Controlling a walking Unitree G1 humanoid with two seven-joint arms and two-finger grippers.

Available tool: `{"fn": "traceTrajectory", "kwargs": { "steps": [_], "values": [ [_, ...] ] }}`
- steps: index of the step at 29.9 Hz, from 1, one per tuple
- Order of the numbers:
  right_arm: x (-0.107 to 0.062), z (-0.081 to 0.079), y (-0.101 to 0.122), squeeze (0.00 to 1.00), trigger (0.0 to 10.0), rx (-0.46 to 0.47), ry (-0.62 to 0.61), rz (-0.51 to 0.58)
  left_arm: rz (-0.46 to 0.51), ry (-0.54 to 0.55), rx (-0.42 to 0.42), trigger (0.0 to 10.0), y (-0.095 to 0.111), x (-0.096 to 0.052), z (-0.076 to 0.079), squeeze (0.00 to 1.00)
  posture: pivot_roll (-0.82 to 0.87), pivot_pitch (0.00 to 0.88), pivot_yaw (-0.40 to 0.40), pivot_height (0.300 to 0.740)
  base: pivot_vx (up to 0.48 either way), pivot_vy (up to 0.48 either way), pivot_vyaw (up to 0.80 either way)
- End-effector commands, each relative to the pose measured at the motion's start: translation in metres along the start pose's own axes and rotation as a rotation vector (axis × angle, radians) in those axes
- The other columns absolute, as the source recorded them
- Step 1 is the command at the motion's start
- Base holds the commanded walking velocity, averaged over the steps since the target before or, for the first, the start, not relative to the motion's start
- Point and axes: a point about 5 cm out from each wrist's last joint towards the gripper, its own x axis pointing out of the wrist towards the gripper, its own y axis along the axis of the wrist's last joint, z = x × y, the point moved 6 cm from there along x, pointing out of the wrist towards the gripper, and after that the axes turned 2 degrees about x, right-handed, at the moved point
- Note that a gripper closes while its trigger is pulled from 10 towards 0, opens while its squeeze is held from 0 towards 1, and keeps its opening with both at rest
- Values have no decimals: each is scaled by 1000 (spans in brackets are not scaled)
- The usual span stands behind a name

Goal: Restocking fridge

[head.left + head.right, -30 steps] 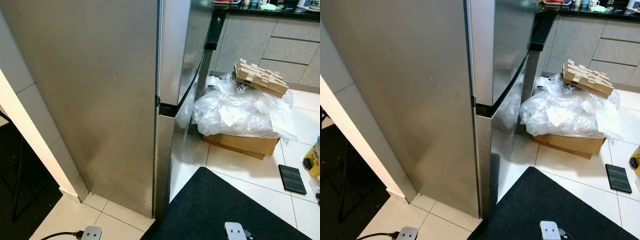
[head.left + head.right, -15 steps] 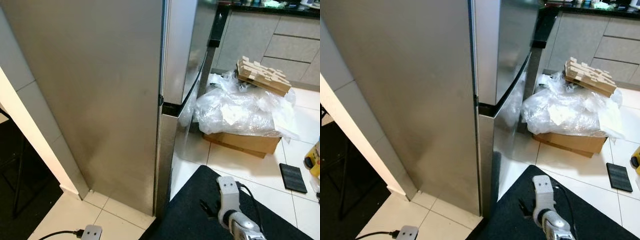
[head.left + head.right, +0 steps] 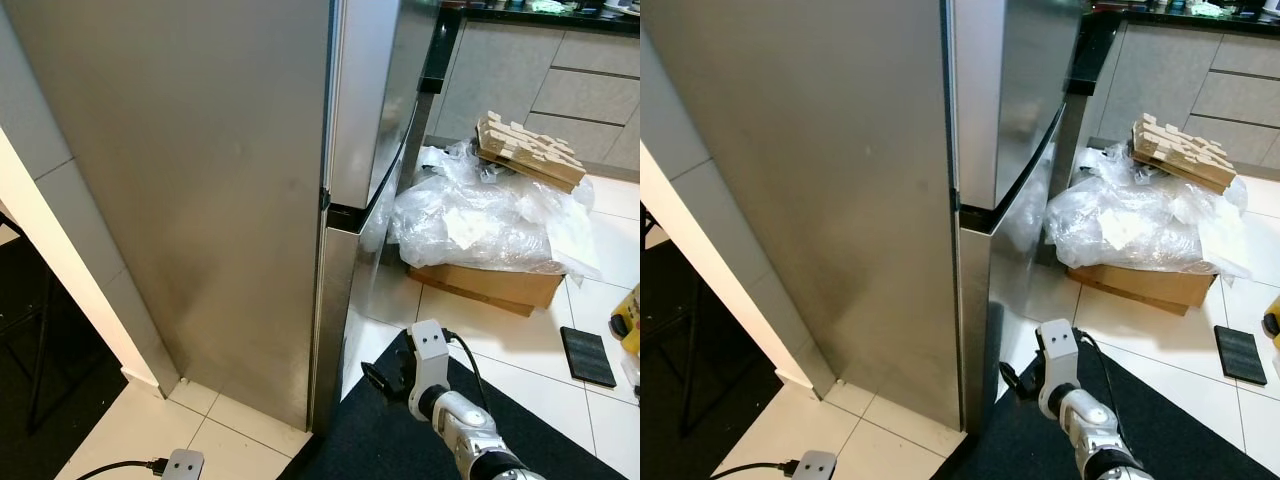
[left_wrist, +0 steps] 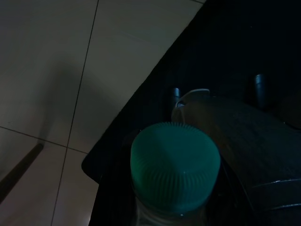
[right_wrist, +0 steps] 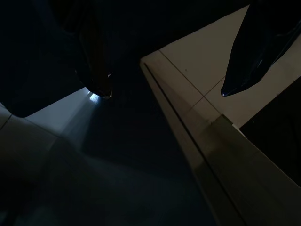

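Observation:
The stainless steel fridge [image 3: 240, 200] stands with its side toward me, and both its doors [image 3: 375, 120] are closed. My right gripper [image 3: 380, 380] is raised low over the black mat, close to the front corner of the lower door. In the right wrist view its fingers [image 5: 96, 70] stand wide apart with nothing between them. My left arm [image 3: 183, 465] hangs at the bottom edge. In the dark left wrist view, a bottle with a green cap [image 4: 175, 165] sits in my left gripper [image 4: 217, 92].
A black mat [image 3: 370, 450] lies before the fridge. To the right, a cardboard box [image 3: 490, 285] holds crumpled clear plastic [image 3: 470, 225] and a stack of wood pieces [image 3: 530, 150]. A dark pad [image 3: 585, 357] lies on the tiles. Grey cabinets [image 3: 570, 90] stand behind.
My right arm has risen from the bottom edge and swung left toward the fridge's lower door corner. The camera has shifted slightly.

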Motion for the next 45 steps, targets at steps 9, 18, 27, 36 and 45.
{"fn": "traceTrajectory", "kwargs": {
  "steps": [9,18,27,36,45],
  "values": [
    [14,-20,57,0,10000,5,116,200,-44,-10,1,10000,-14,-1,4,0,100,0,-9,740,0,0,0],
    [22,-53,102,0,10000,-35,225,348,-47,-10,5,10000,-15,-2,3,0,98,0,-7,740,0,0,0],
    [25,-85,117,0,10000,-53,301,407,-48,-11,5,10000,-15,-2,3,0,99,0,-5,740,0,0,0],
    [32,-82,123,0,10000,-106,197,402,-51,-10,11,10000,-15,-2,3,0,102,0,-7,740,0,0,0],
    [34,-79,102,0,10000,-119,177,321,-55,-11,16,10000,-17,-2,3,0,100,0,-9,740,0,0,0]
  ]
}}
